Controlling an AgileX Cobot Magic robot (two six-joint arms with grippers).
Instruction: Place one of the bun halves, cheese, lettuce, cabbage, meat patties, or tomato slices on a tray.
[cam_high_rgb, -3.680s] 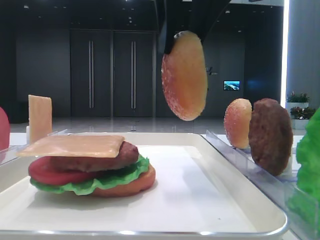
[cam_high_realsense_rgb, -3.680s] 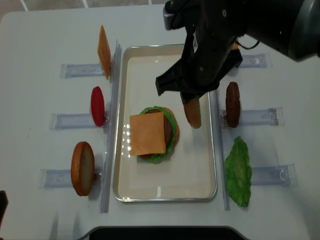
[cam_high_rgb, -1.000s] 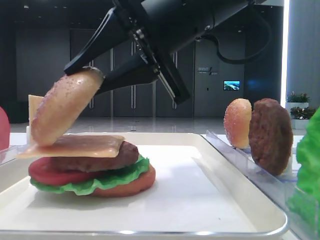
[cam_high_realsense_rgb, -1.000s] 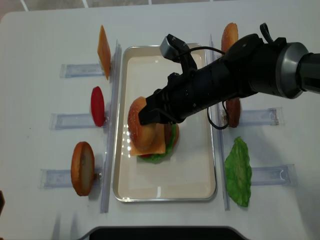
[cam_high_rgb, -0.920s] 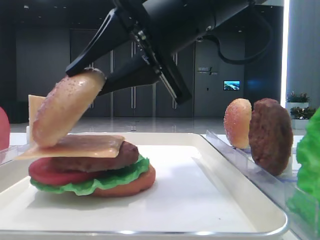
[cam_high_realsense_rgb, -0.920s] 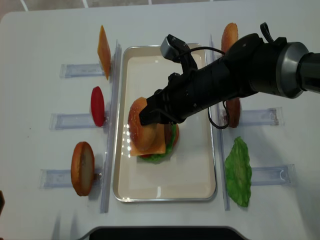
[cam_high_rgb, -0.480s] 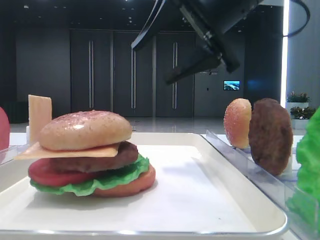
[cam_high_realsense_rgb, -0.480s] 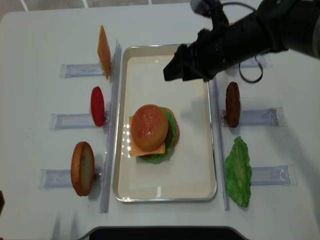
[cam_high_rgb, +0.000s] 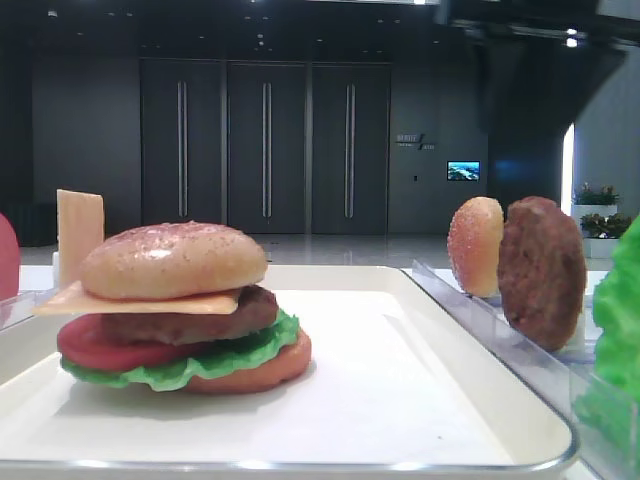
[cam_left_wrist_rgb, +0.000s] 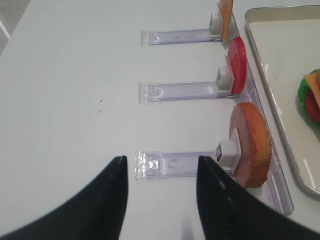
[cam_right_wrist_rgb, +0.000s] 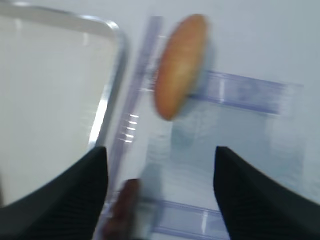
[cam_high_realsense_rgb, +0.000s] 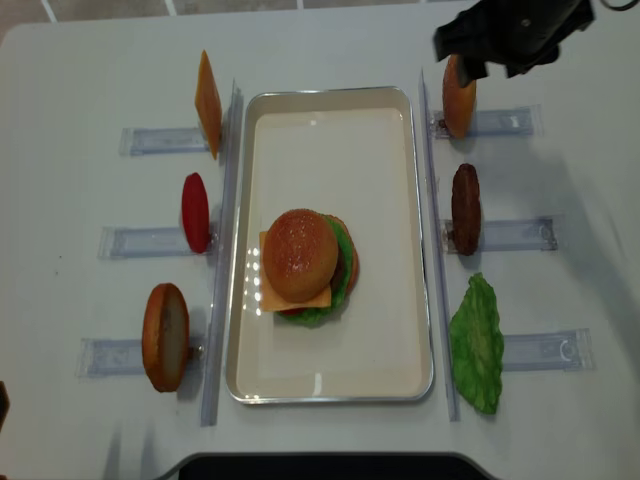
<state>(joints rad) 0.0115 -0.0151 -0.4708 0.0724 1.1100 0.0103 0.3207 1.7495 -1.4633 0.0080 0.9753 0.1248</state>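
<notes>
Since the frame half a second back we see the right gripper pulled away from over the tray to the far right corner of the table; a second ago it was clamped on the bun top, tilted against the cheese. Now the bun top sits level on the stack, released, well apart from the gripper. In the low side view the arm is gone from above the burger, only a dark mass at top right. Bun top caps cheese, patty, tomato, lettuce and bottom bun, all on the tray, unchanged from half a second ago.

Right wrist view, blurred: the two dark fingers stand wide apart, nothing between them. Ahead of them a spare bun half stands on edge in a clear holder; tray corner ahead-left; a dark patty edge just between the fingertips' line, low.

Left gripper: we can't judge the jaws from the frame, they read as mostly open; empty. Ahead-right of it a bottom bun on edge in a holder, beyond that a tomato slice, then a cheese slice. Same as before.
</notes>
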